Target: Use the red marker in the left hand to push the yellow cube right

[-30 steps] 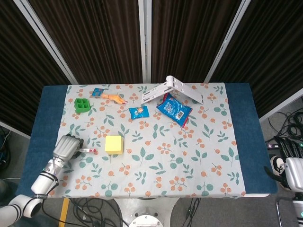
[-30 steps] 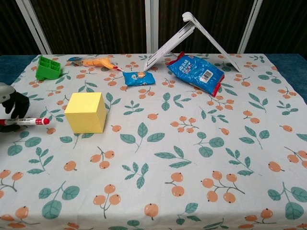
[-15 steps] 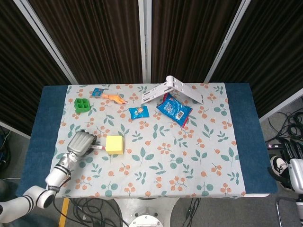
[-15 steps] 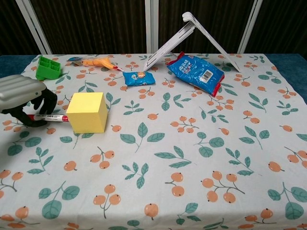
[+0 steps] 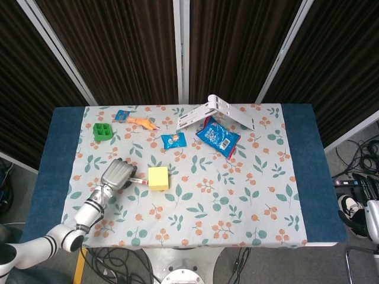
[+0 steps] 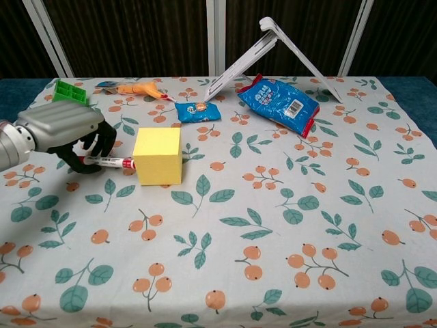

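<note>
Since the earlier frames the left hand [image 6: 65, 130] and the yellow cube [image 6: 158, 156] have both travelled rightward over the table [image 6: 287, 225], the cube sliding ahead of the marker tip. Fingers are curled around the red marker [image 6: 108, 162], which lies level with its tip touching the cube's near side, just right of the hand. This looks like mid-push; the next move calls for a steady rightward drive, tip centred so the cube does not twist. The right hand is off the table
</note>
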Motion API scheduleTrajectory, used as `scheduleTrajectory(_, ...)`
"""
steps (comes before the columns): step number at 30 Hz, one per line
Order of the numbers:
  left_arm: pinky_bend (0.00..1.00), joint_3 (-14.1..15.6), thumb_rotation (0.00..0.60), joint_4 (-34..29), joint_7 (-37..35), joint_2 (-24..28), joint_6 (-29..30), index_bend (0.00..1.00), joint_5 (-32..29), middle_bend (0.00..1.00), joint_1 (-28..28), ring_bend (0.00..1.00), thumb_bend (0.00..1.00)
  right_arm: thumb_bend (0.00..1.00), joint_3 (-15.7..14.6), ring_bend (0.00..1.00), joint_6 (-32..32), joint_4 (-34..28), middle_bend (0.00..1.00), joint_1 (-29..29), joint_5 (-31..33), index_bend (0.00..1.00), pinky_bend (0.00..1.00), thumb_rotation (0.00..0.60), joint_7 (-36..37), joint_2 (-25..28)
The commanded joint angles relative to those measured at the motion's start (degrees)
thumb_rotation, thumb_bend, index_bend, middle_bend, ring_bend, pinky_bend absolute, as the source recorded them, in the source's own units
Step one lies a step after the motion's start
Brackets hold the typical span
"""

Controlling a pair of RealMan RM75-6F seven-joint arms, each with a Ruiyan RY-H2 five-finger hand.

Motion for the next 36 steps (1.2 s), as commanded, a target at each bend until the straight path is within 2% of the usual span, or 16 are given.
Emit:
scheduleTrajectory(1, 0.47, -0.97, 0.6, -0.51, 1.41, -0.88, -0.99, 0.7, -0.85, 0.72, -1.42, 0.56, 0.43, 0.13, 0.01, 0.0, -0.06, 0.16, 0.09, 0.01, -0.05, 0.0, 0.0, 0.6, 0.16, -0.01)
scheduleTrajectory(13, 0.47, -4.75, 0.6, 0.19, 5.93, -4.47, -4.83, 0.7, -4.72, 0.72, -7.52, 0.56, 0.43, 0.13, -0.42, 0.0, -1.23, 0.06, 0.09, 0.51, -0.85, 0.0, 0.0, 0.6, 0.11, 0.27)
scheduleTrajectory(21, 0.47, -5.78, 0.6, 1.89, 8.84, -6.76, -7.53, 0.7, -7.59, 0.72, -10.78, 0.56, 0.43, 0.13, -1.23, 0.0, -2.19, -0.25, 0.1, 1.3, -2.77, 0.0, 0.0, 0.6, 0.15, 0.61)
scheduleTrajectory(26, 0.47, -5.13, 0.6, 2.14, 11.0, -6.1, -7.54, 0.7, -10.38, 0.72, -10.02, 0.56, 0.43, 0.13, -1.39, 0.0, -2.02, -0.21, 0.1, 1.53, -3.53, 0.0, 0.0, 0.6, 0.29, 0.67)
scheduleTrajectory(32, 0.47, -4.02, 0.6, -2.29, 13.14, -3.71, -5.66, 0.7, -12.91, 0.72, -7.89, 0.56, 0.43, 0.13, -1.62, 0.0, -2.01, 0.27, 0.1, 1.52, -3.68, 0.0, 0.0, 0.6, 0.73, 0.43)
scheduleTrajectory(36, 0.47, -4.5, 0.6, -2.75, 14.26, -4.49, -5.69, 0.7, -14.53, 0.72, -8.55, 0.56, 0.43, 0.13, -1.69, 0.0, -1.61, 0.55, 0.1, 1.32, -3.71, 0.0, 0.0, 0.6, 1.07, 0.33)
